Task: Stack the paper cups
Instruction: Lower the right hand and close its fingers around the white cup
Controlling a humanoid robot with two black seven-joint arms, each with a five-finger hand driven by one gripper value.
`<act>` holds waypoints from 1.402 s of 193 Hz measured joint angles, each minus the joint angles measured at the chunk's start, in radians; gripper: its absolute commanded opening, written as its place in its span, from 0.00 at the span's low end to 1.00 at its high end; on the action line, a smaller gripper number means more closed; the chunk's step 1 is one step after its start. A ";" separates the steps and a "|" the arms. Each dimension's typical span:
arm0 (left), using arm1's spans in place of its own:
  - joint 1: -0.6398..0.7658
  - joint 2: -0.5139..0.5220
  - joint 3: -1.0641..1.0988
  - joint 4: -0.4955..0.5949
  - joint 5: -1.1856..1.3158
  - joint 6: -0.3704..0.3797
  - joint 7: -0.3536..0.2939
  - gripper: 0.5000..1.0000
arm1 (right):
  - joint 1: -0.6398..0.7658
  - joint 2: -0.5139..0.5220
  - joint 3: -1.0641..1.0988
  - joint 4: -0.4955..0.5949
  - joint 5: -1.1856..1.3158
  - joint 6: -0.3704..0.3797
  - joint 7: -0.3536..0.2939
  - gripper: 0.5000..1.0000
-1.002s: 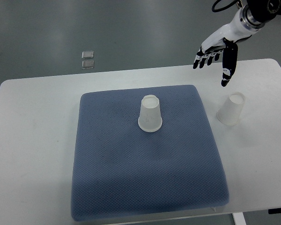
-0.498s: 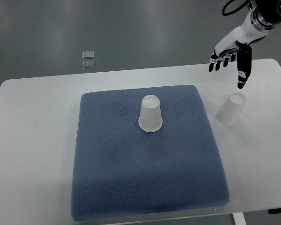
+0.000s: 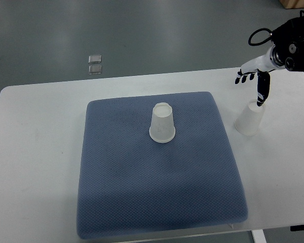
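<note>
— Where's your right robot hand [image 3: 253,80]?

— I see it open, fingers spread, gripping nothing, thumb pointing down just above one paper cup [image 3: 250,119] on the white counter [image 3: 35,131].

— The second cup [image 3: 162,123]?

— Well left of it (upside down on the blue mat [image 3: 157,187]).

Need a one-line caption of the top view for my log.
Right hand open above paper cup on table; second cup upside down on blue mat.
</note>
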 measured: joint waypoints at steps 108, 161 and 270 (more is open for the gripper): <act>0.000 0.000 0.000 0.000 0.000 0.000 0.000 1.00 | -0.199 0.046 -0.006 -0.121 0.007 -0.133 -0.003 0.84; 0.000 0.000 -0.001 0.000 0.000 0.000 0.000 1.00 | -0.265 0.050 -0.008 -0.169 0.005 -0.147 -0.003 0.80; 0.000 0.000 0.000 0.000 0.000 0.000 0.000 1.00 | -0.286 0.050 -0.006 -0.180 0.008 -0.159 -0.003 0.59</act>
